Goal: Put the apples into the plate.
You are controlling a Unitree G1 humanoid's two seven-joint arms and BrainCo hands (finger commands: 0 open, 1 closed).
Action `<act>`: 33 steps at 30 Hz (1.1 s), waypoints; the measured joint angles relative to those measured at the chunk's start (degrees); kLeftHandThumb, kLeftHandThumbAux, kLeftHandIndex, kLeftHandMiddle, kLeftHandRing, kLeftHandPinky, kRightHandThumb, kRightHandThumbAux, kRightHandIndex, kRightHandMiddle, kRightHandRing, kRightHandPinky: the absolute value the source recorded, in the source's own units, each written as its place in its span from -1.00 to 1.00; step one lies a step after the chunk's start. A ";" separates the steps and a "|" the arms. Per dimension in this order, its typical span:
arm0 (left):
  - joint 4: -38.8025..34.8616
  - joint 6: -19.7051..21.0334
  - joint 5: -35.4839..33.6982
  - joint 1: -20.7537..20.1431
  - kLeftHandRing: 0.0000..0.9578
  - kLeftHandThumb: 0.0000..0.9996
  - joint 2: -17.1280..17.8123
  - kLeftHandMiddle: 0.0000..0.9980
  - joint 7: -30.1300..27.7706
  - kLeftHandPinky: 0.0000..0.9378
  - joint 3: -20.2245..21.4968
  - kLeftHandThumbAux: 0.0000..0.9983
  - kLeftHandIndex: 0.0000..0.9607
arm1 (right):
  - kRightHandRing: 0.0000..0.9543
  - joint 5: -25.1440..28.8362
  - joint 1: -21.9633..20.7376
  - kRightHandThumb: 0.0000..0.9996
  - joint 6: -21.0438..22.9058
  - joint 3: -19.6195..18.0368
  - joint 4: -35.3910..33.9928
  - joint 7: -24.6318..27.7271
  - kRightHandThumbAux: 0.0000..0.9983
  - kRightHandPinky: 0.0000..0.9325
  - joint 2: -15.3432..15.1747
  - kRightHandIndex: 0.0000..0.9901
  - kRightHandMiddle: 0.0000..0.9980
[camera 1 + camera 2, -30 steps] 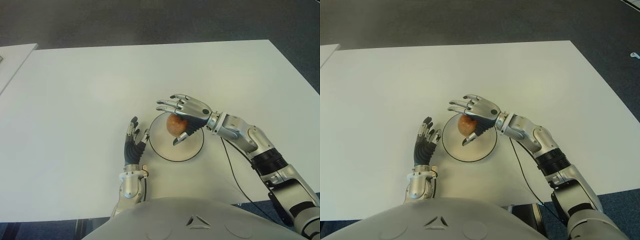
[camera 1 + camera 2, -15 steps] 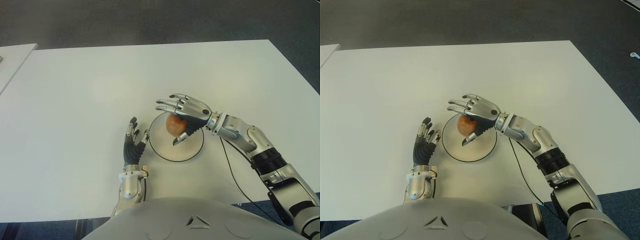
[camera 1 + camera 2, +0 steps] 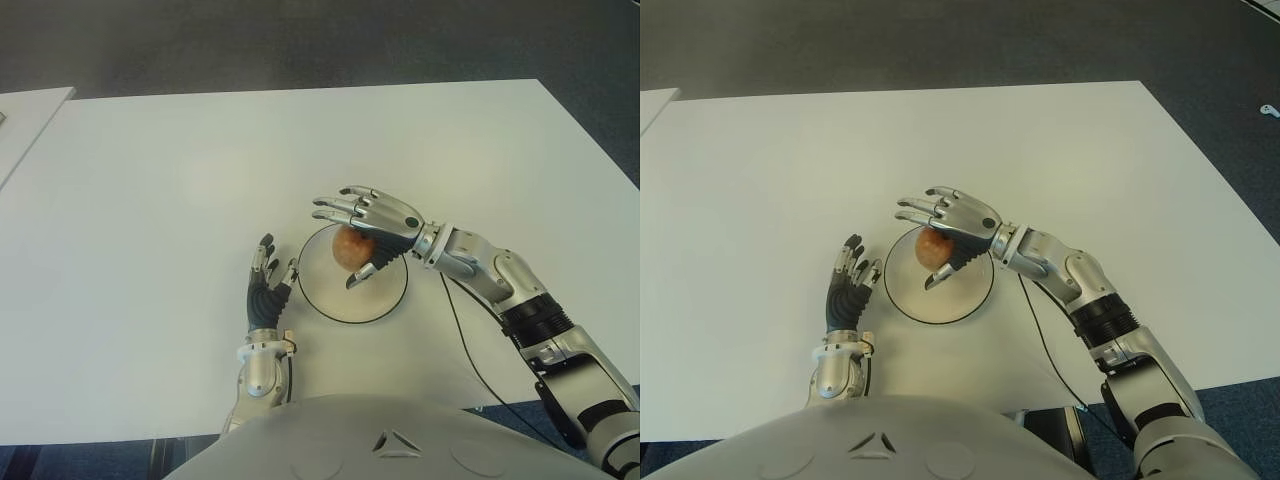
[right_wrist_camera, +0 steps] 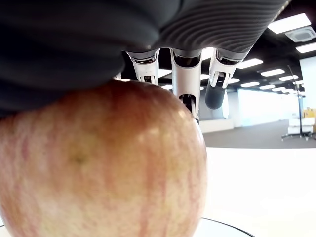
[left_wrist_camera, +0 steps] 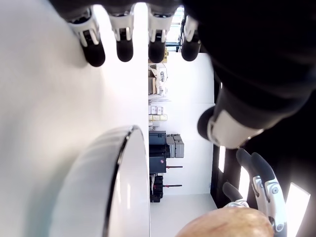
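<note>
**Apple at the plate under the right robot hand**

The apple [image 3: 352, 249] sits over the plate [image 3: 385, 305], under the right robot hand [image 3: 370, 235], fingers spread, thumb beside it. Its wrist view shows apple against palm; contact with the plate is unclear. The left robot hand [image 3: 267, 290], relaxed and empty, shows left of the plate on the white surface [image 3: 150, 200].

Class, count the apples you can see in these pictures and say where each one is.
1. The single apple is over the plate, under the right robot hand, whose fingers are spread. The left robot hand is beside the plate's left. No others show.
</note>
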 measured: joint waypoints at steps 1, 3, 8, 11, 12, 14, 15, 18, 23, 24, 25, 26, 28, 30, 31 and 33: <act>0.07 -0.08 0.00 -0.02 -1.00 -1.00 0.00 -0.95 -0.01 -0.91 -0.01 0.39 -0.91 | -1.00 0.00 -0.06 -0.95 0.01 0.00 0.07 0.00 -0.25 -1.00 0.00 -1.00 -1.00; 0.23 -0.30 0.01 -0.04 -1.00 -1.00 0.00 -0.95 -0.01 -0.92 -0.04 0.40 -0.91 | -1.00 -0.03 -0.16 -0.96 0.02 0.00 0.16 0.00 -0.25 -1.00 0.00 -1.00 -1.00; 0.83 -0.90 -0.03 -0.10 -1.00 -1.00 0.01 -0.95 -0.10 -0.92 -0.12 0.42 -0.91 | -1.00 -0.48 -0.51 -0.96 0.12 0.00 0.58 -0.01 -0.25 -1.00 0.01 -1.00 -1.00; 1.02 -0.94 -0.04 -0.14 -1.00 -1.00 0.01 -0.96 -0.19 -0.92 -0.11 0.44 -0.91 | -1.00 -1.12 -0.72 -0.97 0.21 0.00 0.73 -0.04 -0.25 -1.00 0.01 -1.00 -1.00; 1.12 -0.99 -0.04 -0.15 -1.00 -1.00 0.01 -0.96 -0.19 -0.92 -0.10 0.44 -0.91 | -1.00 -1.17 -0.77 -0.97 0.21 0.00 0.77 -0.04 -0.25 -1.00 0.01 -1.00 -1.00; 1.36 -1.45 -0.06 -0.17 -1.00 -1.00 0.02 -0.97 -0.24 -0.92 -0.10 0.44 -0.91 | -1.00 -1.18 -0.89 -0.98 0.20 0.01 0.90 -0.13 -0.25 -1.00 0.04 -1.00 -1.00; 1.44 -1.68 -0.08 -0.18 -1.00 -1.00 0.03 -0.97 -0.26 -0.93 -0.10 0.44 -0.91 | -1.00 -1.18 -0.96 -0.98 0.20 0.01 0.98 -0.20 -0.25 -1.00 0.07 -1.00 -1.00; 1.73 -2.30 -0.44 -0.21 -1.00 -1.00 0.05 -0.97 -0.44 -0.94 -0.09 0.44 -0.91 | -1.00 -1.19 -1.15 -0.99 0.18 0.01 1.43 -0.66 -0.24 -1.00 0.23 -1.00 -1.00; 1.97 -2.90 -1.11 -0.22 -1.00 -1.00 0.05 -0.96 -1.00 -0.97 -0.07 0.42 -0.91 | -0.88 -1.24 -1.56 -1.00 -0.14 0.25 2.62 -2.02 -0.22 -1.00 0.46 -1.00 -1.00; 1.98 -2.91 -1.16 -0.22 -1.00 -1.00 0.06 -0.96 -1.05 -0.97 -0.06 0.42 -0.91 | -0.86 -1.26 -1.67 -1.00 -0.27 0.35 2.94 -2.30 -0.22 -1.00 0.49 -1.00 -1.00; 1.98 -2.91 -1.19 -0.22 -1.00 -1.00 0.06 -0.96 -1.12 -0.97 -0.06 0.42 -0.91 | -0.83 -1.27 -1.78 -1.00 -0.39 0.44 3.24 -2.57 -0.22 -1.00 0.52 -1.00 -1.00; 1.98 -2.91 -1.19 -0.23 -1.00 -1.00 0.06 -0.96 -1.17 -0.97 -0.05 0.42 -0.91 | -0.81 -1.27 -1.85 -1.00 -0.50 0.51 3.45 -2.77 -0.22 -1.00 0.53 -1.00 -1.00; 1.97 -2.91 -1.19 -0.23 -1.00 -1.00 0.06 -0.96 -1.23 -0.97 -0.05 0.42 -0.91 | -0.79 -1.27 -1.99 -1.00 -0.67 0.65 3.72 -3.05 -0.20 -1.00 0.59 -1.00 -1.00; 1.97 -2.91 -1.18 -0.24 -1.00 -1.00 0.07 -0.96 -1.24 -0.97 -0.04 0.42 -0.92 | -0.78 -1.27 -2.21 -1.00 -0.83 0.81 3.96 -3.17 -0.19 -1.00 0.67 -1.00 -1.00; 1.96 -2.91 -1.19 -0.23 -1.00 -1.00 0.07 -0.96 -1.25 -0.97 -0.04 0.42 -0.92 | -0.79 -1.27 -2.31 -1.00 -0.88 0.89 4.06 -3.27 -0.18 -1.00 0.69 -1.00 -1.00; 1.95 -2.91 -1.29 -0.23 -1.00 -1.00 0.07 -0.97 -1.38 -0.97 -0.03 0.41 -0.92 | -0.87 -1.27 -2.55 -1.00 -0.92 1.09 4.23 -3.53 -0.17 -1.00 0.74 -1.00 -1.00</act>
